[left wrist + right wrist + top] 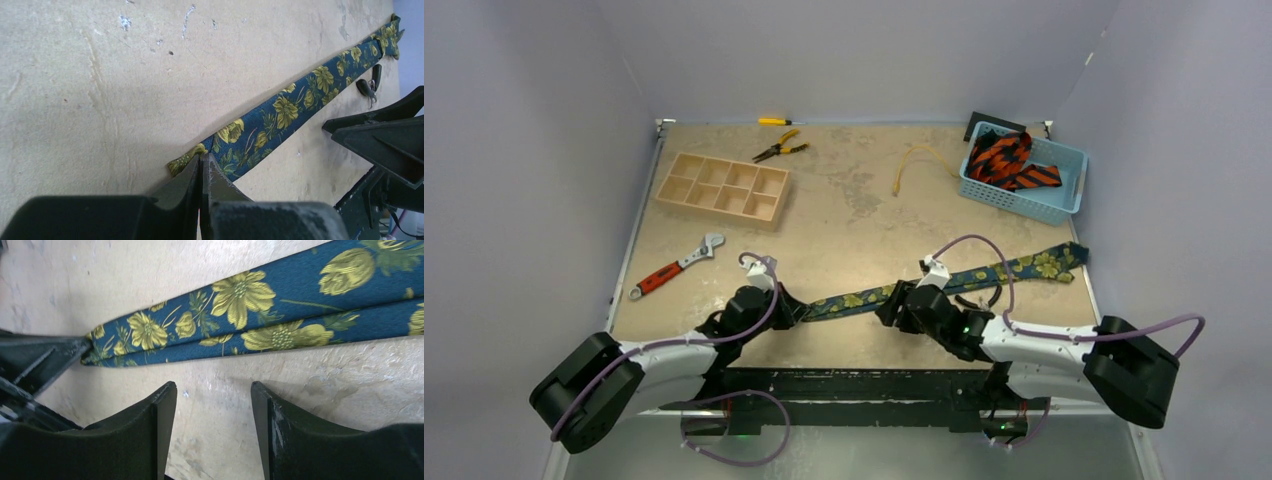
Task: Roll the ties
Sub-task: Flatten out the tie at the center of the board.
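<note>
Ties sit in two places on the worktop (pixel 854 200): the navy tie (pixel 1024 268) lies stretched flat along the near edge, reaching the right edge, and the orange-red ties (pixel 1004 160) are heaped in the blue basket (pixel 1014 200) at the far right corner. We judge the rolling to be at its start, with nothing yet coiled. Next, we think, the narrow end must be turned over onto itself. Our left gripper (pixel 202 162) is clenched on that end; our right gripper (pixel 214 387) stands partly open just beside the cloth, touching nothing.
</note>
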Robot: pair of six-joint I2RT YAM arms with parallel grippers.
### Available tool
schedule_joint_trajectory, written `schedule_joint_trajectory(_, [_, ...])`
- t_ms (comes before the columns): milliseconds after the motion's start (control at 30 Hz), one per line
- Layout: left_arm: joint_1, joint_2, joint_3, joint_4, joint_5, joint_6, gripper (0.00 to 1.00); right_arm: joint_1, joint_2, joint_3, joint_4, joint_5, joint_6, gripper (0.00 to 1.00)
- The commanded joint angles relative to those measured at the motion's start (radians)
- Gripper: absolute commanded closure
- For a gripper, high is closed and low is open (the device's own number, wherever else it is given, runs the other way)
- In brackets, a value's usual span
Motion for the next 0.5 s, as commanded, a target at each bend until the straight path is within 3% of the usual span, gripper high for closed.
schedule_joint_trajectory(0, [-0.003, -0.029, -0.029, -0.071, -0.099, 0.001, 1.00, -0.046, 0.044, 0.015, -0.057, 0.088, 0.111, 0.38])
schedule_joint_trajectory(233, [-0.004, -0.161, -0.064, -0.145, -0.222, -0.055, 1.00, -0.178, 0.112, -0.023, 0.246, 0.066, -0.046, 0.37])
schedule_joint_trajectory(467, [-0.005, -0.192, -0.085, -0.140, -0.258, -0.065, 1.00, -0.203, 0.294, 0.079, 0.373, 0.058, -0.164, 0.38])
